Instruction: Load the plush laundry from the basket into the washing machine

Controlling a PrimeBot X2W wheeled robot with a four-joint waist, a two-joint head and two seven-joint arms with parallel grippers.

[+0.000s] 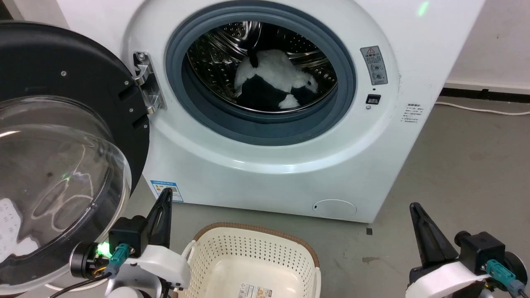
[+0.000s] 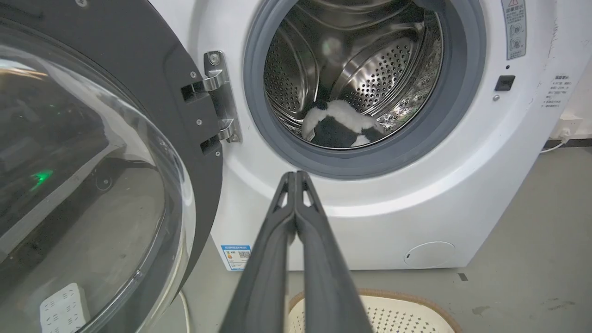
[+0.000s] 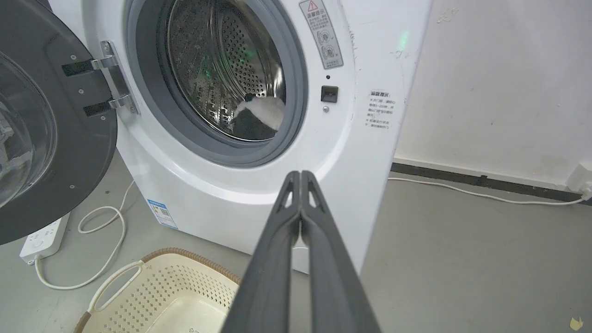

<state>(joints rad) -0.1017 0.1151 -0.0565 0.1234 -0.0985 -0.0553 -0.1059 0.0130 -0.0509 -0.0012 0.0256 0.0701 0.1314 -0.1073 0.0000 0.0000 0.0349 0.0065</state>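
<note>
The plush laundry [image 1: 275,78], fluffy white with black patches, lies inside the steel drum of the washing machine [image 1: 290,165]. The black-framed dome door [image 1: 62,157] hangs wide open on the left. On the floor before the washer stands the cream basket [image 1: 252,265] with only its paper label inside. My left gripper [image 1: 166,194] is shut and holds nothing, left of the basket. At the lower right my right gripper [image 1: 414,207] is shut too, fingers pressed together.
A white power strip [image 3: 44,238] and looped cable [image 3: 101,231] lie on the grey floor under the open door. Another white cable [image 3: 476,194] runs along the wall's dark skirting to the washer's right. Bare floor [image 1: 476,174] spreads right of the machine.
</note>
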